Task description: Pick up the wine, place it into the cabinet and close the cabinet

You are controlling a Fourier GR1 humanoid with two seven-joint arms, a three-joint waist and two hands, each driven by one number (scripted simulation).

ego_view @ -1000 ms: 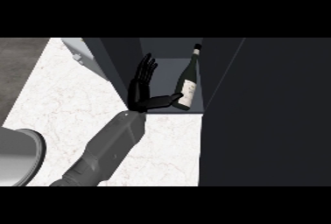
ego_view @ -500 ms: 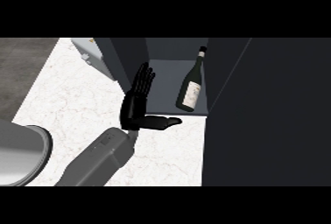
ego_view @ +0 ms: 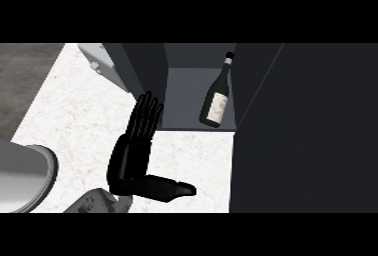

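Wine [ego_view: 218, 97]: one bottle inside cabinet [ego_view: 199, 85]. One hand [ego_view: 133, 150] visible, fingers [ego_view: 146, 112] straight, released.

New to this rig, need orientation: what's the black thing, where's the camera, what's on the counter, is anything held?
One view only, from the robot's head, looking steeply down at a white counter. The black thing is a robot hand, fingers straight, thumb out to the side, holding nothing; which hand it is I can't tell. The wine stands inside the open cabinet, apart from the hand. The door is wide open on the right. A grey round object shows at the left edge.
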